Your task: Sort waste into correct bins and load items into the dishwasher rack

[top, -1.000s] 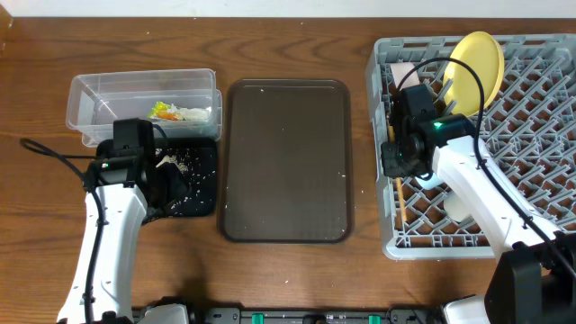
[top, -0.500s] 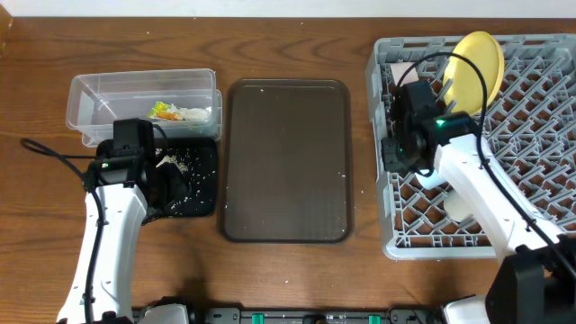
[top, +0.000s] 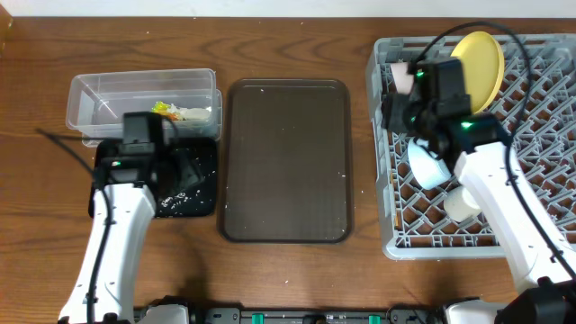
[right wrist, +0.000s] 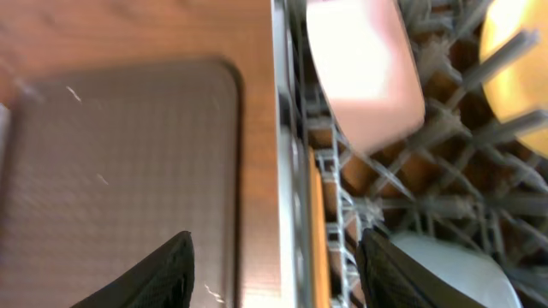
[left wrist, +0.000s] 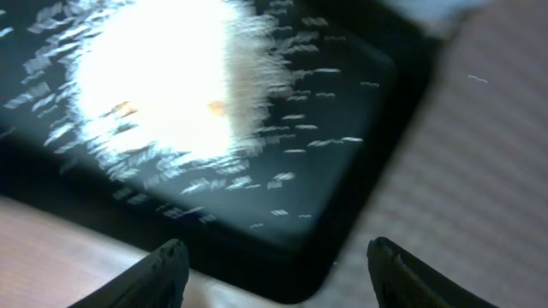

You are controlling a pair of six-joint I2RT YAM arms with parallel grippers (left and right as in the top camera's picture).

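The grey dishwasher rack (top: 526, 153) holds the upright yellow plate (top: 480, 56), the light blue bowl (top: 426, 164), the white cup (top: 462, 205) and a whitish bowl (top: 400, 76). My right gripper (top: 396, 112) hangs open and empty over the rack's left wall (right wrist: 287, 171). Its wrist view shows the whitish bowl (right wrist: 364, 68), the blue bowl (right wrist: 441, 265) and thin wooden chopsticks (right wrist: 318, 222) along that wall. My left gripper (top: 178, 166) is open over the black tray (top: 200, 184), which holds rice grains (left wrist: 154, 77). The wrapper (top: 166, 111) lies in the clear tub (top: 99, 94).
The large dark brown serving tray (top: 286, 160) lies between the bins and the rack, with a few grains on it. It also shows in the right wrist view (right wrist: 120, 171). Bare wooden table surrounds everything.
My right arm has swung toward the rack's far left corner, uncovering the blue bowl. My left arm has shifted right and back over the black tray.
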